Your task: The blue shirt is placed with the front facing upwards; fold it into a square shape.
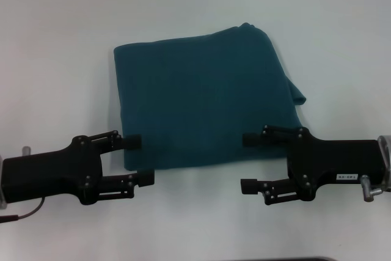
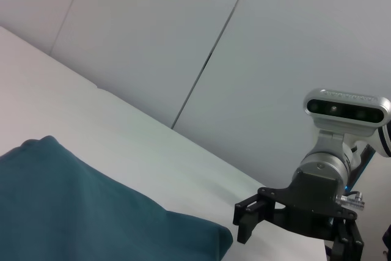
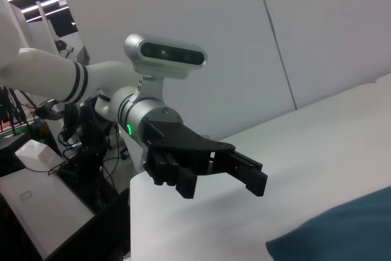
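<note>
Both grippers hover low in the frame with fingers spread, at the near edge of a folded blue shirt.

Head view: left gripper [image 1: 137,160] lies horizontal at lower left, right gripper [image 1: 249,162] at lower right, each pointing inward with fingers apart and holding nothing; each one's upper finger overlaps the cloth's near corner, though contact cannot be judged. Between and above them the blue shirt [image 1: 201,108] sits mid-frame on the white worktop [image 1: 55,59], folded into a rough rectangle, plain teal on top, a flap sticking out at its right edge. Left wrist view: shirt at lower left, right gripper at lower right, cut off by the frame. Right wrist view: left gripper centre, fingers parted; a shirt corner at lower right.
</note>
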